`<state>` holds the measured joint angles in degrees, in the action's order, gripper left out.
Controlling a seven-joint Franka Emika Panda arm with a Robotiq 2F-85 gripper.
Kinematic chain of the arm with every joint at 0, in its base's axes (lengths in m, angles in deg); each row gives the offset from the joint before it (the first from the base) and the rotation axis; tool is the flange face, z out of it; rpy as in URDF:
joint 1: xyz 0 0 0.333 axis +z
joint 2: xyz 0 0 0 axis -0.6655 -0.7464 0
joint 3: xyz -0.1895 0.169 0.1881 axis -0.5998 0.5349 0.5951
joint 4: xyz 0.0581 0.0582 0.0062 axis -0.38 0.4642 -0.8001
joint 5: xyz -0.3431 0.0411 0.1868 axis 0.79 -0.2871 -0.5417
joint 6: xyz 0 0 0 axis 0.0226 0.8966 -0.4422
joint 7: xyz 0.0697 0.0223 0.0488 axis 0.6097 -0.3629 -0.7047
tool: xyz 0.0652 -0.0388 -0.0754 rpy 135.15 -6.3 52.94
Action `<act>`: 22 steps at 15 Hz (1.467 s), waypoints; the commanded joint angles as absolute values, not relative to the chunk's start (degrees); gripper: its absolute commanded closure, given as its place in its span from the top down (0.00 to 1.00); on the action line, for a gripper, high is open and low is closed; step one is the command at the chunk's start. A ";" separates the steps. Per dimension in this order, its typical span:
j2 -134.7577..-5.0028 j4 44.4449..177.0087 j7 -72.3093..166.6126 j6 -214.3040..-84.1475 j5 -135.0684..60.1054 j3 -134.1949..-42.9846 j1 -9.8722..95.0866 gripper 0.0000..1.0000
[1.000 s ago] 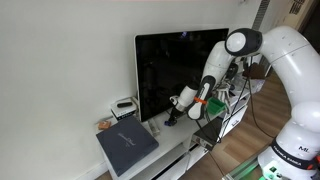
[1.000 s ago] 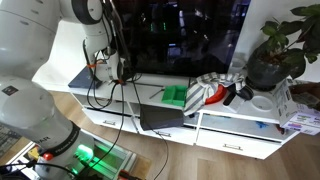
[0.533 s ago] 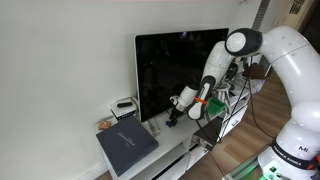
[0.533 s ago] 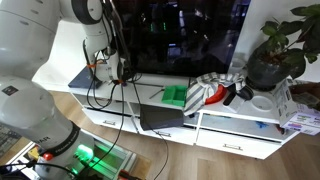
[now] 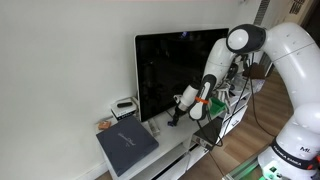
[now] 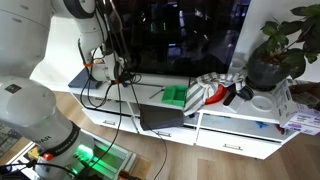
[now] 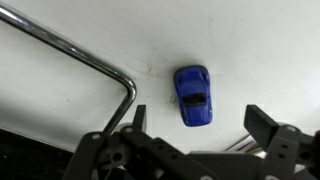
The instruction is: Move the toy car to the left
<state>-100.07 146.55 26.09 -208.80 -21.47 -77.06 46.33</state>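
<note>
In the wrist view the toy car (image 7: 193,95), small and glossy blue, lies on the white cabinet top (image 7: 250,50). It rests free, just beyond my gripper (image 7: 200,122), whose dark fingers (image 7: 137,118) stand wide apart on either side and touch nothing. In an exterior view the gripper (image 5: 173,118) hangs low over the cabinet, in front of the TV (image 5: 180,70). The car is visible as a small blue shape in one exterior view.
A bent metal TV foot (image 7: 95,65) lies close to the car. A dark folder (image 5: 127,142) juts over the cabinet edge. A green box (image 6: 176,95), a striped cloth (image 6: 212,88) and a potted plant (image 6: 275,50) stand further along.
The gripper has opened, and the arm has risen slightly above the cabinet top.
</note>
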 commanded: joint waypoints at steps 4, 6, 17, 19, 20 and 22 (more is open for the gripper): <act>-91.38 156.36 34.28 -209.64 -32.01 -82.33 53.98 1.00; -89.26 158.32 36.26 -209.10 -35.06 -83.58 55.84 1.00; -72.30 168.14 43.63 -193.65 -41.68 -83.74 52.06 1.00; -68.69 169.24 43.53 -191.49 -42.47 -81.02 46.07 1.00; -67.50 169.28 43.31 -190.53 -43.22 -79.93 43.28 1.00; -64.87 169.56 41.68 -187.88 -44.53 -78.58 37.85 1.00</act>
<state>-70.68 167.10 43.27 -192.03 -41.72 -81.64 44.91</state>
